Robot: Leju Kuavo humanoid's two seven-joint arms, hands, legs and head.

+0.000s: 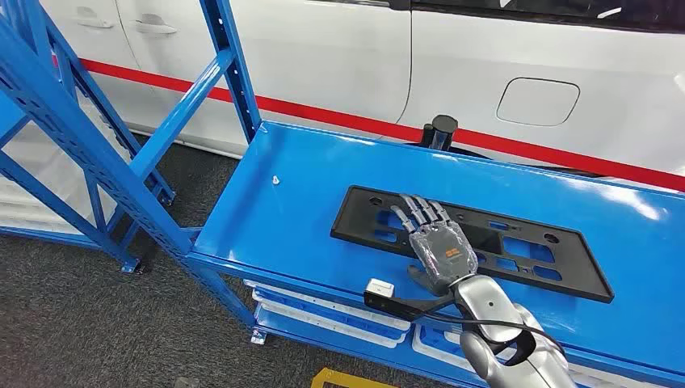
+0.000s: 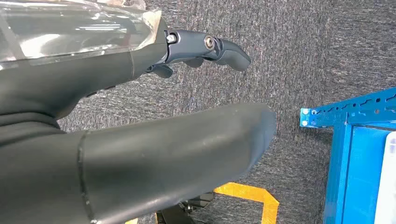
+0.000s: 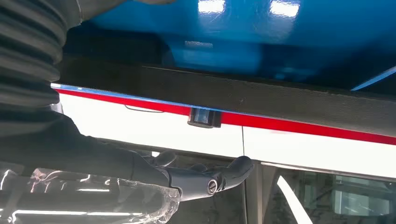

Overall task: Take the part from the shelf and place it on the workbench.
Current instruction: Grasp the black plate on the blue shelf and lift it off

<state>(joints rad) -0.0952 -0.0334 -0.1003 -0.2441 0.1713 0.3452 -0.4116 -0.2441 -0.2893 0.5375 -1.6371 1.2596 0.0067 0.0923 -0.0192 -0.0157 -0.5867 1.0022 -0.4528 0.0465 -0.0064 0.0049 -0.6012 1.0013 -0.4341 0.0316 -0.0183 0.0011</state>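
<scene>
Right hand (image 1: pixel 440 252) over the black plastic panel (image 1: pixel 517 250) on the blue shelf (image 1: pixel 283 210).
Head view: the panel lies flat at the shelf's centre; the hand hovers above it, fingers extended toward 12 o'clock, grasping nothing; a white car (image 1: pixel 485 65) stands behind. Left wrist view: left hand (image 2: pixel 140 154) above grey carpet (image 2: pixel 303 56), fingers apart, holding nothing. Right wrist view: fingers (image 3: pixel 219 175) extended along the panel's edge (image 3: pixel 280 100).

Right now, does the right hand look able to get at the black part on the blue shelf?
Probably yes: the right hand already lies over the black part on the blue shelf, nothing between them; there's no actual contact yet.
</scene>
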